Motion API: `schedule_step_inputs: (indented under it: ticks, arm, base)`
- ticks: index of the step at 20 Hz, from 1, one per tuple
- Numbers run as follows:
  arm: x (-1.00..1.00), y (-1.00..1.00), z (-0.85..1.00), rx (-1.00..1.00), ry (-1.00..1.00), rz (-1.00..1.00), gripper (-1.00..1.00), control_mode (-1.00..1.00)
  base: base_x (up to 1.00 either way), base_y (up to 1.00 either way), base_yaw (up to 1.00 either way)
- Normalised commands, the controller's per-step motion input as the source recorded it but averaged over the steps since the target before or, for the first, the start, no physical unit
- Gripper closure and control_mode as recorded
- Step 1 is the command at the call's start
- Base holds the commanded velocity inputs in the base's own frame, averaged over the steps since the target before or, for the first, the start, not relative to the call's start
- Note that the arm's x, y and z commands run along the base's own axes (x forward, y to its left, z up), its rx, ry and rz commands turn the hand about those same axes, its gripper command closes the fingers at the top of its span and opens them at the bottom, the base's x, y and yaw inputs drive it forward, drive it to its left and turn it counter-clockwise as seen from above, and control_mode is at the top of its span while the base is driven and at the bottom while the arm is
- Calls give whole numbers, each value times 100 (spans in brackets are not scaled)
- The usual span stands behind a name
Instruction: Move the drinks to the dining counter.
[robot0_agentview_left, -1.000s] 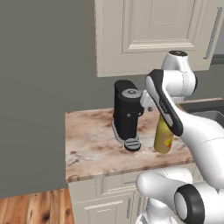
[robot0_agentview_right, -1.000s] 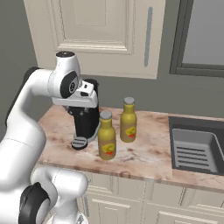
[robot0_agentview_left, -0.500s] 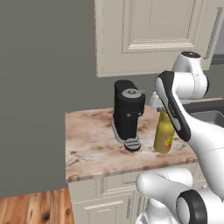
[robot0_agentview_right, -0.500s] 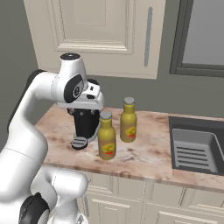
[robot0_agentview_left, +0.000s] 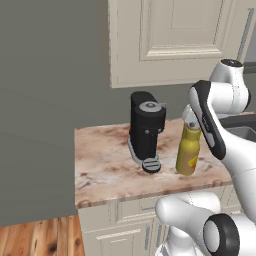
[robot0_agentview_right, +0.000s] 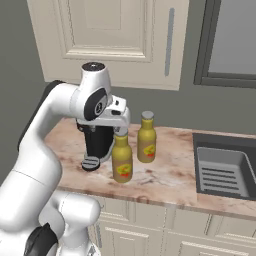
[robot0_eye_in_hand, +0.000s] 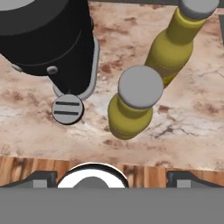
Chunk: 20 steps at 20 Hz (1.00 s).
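Two mustard-yellow drinks stand upright on a marble counter beside a sink. The near bottle is in front of the far bottle. My gripper hangs open just above the near bottle's cap, touching nothing. Looking down in the hand view, the near bottle's grey cap lies above the gap between my wide-apart fingertips, and the far bottle is at the upper right. The left base view shows the near bottle beside my arm. The dining counter is out of view.
A black coffee machine stands close to the left of the near bottle, its round drip base next to it. The sink basin is on the right. Cream wall cabinets hang overhead. The counter's front edge drops to wood floor.
My hand has swung right and down from over the coffee machine to above the near bottle. Both bottles stand where they were.
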Motion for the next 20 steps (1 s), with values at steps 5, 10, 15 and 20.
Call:
schedule_step_inputs:
  ticks: [5,10,15,20]
  arm:
    - [0,-25,0,-2,-4,0,-100,-100]
    - [0,-8,0,0,-10,0,-100,-100]
    - [4,0,0,0,-10,0,-100,-100]
    - [1,0,-3,0,-3,0,-100,-100]
  base:
    - [0,0,0]
    - [0,0,0]
    - [0,0,0]
    - [0,0,0]
